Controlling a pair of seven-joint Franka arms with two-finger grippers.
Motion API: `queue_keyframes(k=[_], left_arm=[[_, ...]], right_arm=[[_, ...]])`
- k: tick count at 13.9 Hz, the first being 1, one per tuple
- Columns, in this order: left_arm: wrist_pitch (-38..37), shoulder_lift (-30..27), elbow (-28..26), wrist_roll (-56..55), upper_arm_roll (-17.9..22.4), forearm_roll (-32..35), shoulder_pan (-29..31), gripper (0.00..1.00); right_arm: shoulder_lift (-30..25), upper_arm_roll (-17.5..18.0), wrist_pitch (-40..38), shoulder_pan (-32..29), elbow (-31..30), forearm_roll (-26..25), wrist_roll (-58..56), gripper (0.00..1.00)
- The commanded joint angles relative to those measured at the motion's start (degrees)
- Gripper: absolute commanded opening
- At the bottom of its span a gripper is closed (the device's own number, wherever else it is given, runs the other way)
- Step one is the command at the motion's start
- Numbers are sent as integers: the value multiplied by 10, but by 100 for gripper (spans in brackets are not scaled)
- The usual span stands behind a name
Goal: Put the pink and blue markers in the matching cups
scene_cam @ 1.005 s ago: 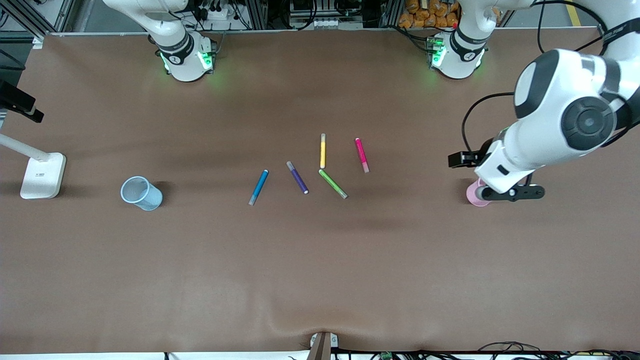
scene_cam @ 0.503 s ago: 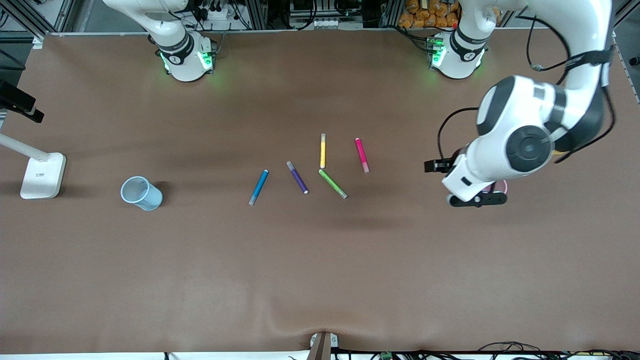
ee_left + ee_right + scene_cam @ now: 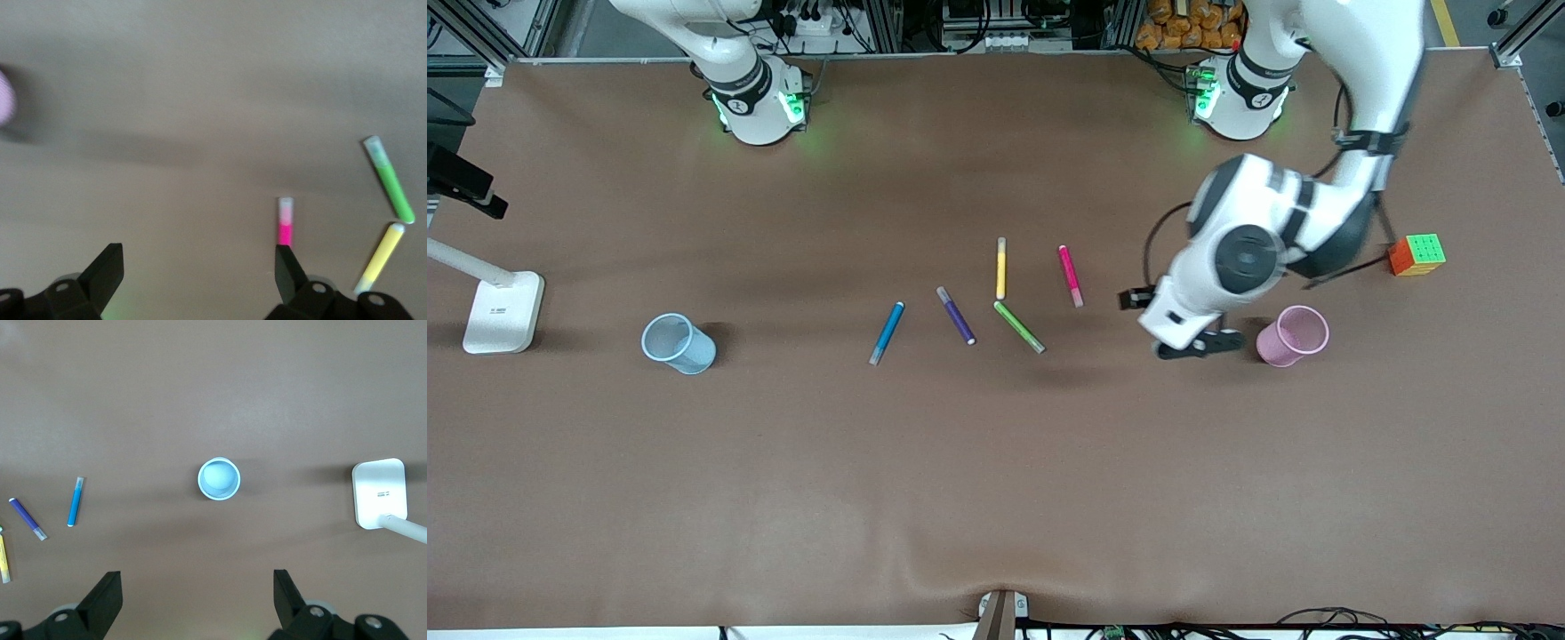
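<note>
The pink marker and the blue marker lie flat among other markers at mid-table. The pale blue cup stands toward the right arm's end and the pale pink cup toward the left arm's end. My left gripper is open and empty, over bare table between the pink cup and the pink marker. In the left wrist view the pink marker lies by one fingertip of the gripper. My right gripper is open, empty and waits high above the blue cup and the blue marker.
Purple, yellow and green markers lie between the blue and pink ones. A colour cube sits near the pink cup. A white lamp base stands at the right arm's end.
My left arm has swung from over the pink cup toward the markers, uncovering the cup and the cube. The right arm, markers and cups have not moved.
</note>
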Motion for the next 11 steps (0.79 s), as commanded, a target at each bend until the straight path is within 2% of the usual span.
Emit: queue_keyframes(k=[1, 5, 8, 11], left_arm=[[37, 27, -9, -52, 2, -4, -32, 100], [92, 83, -8, -131, 1, -5, -73, 100], [114, 106, -8, -158, 1, -5, -78, 100], [145, 128, -8, -159, 1, -5, -78, 100]], right_arm=[[4, 4, 0, 1, 1, 3, -3, 100], [18, 5, 0, 12, 1, 3, -4, 100], [80, 5, 5, 60, 3, 1, -4, 100], [150, 5, 43, 110, 9, 4, 4, 100]])
